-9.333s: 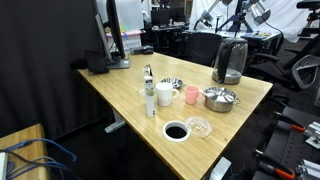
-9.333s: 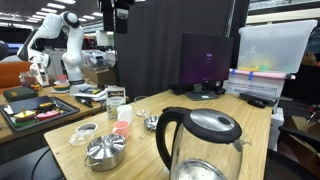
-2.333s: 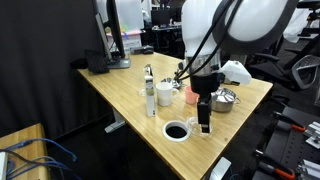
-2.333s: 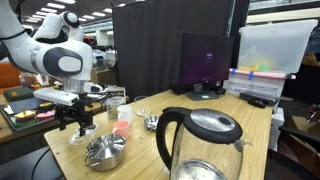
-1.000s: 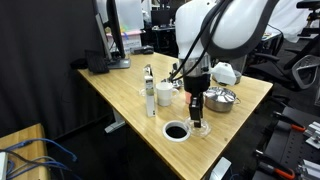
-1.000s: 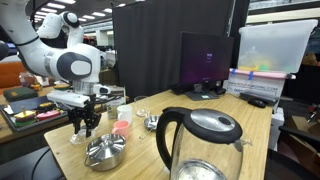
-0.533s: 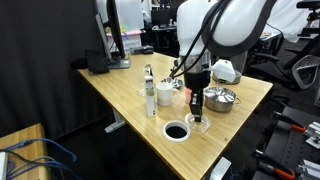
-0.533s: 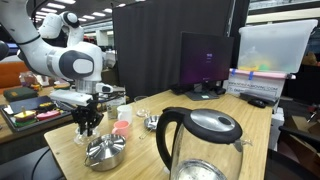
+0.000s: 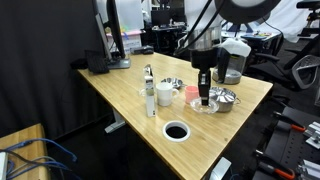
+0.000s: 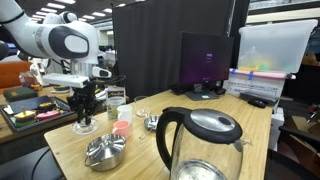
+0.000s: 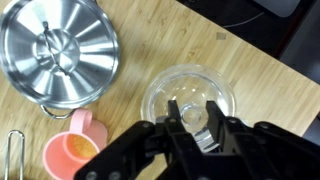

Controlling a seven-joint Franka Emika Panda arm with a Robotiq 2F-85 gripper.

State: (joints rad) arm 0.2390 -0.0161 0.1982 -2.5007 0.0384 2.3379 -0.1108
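Exterior view: claw [image 9: 204, 100] shut on knob of glass lid [image 9: 205, 106]. Arm risen since half second ago. Lid gone from former spot near table [image 9: 120, 95] edge, now hanging beside steel pot [image 9: 222, 98].

Exterior view: claw [image 10: 85, 117] higher than before, glass lid [image 10: 85, 126] apparently clear of table, above and behind steel pot [image 10: 104, 151].

Wrist view: claw [image 11: 197, 128] pinching glass lid knob; pink cup [image 11: 72, 155] and steel pot [image 11: 57, 48] below. Judgement: grasp done, carry phase begun.

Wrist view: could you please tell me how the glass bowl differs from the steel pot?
The bowl is clear glass, the pot shiny steel. The bowl is open-topped, the pot lidded. The gripper pinches the bowl's rim; the pot is untouched. Both are round.
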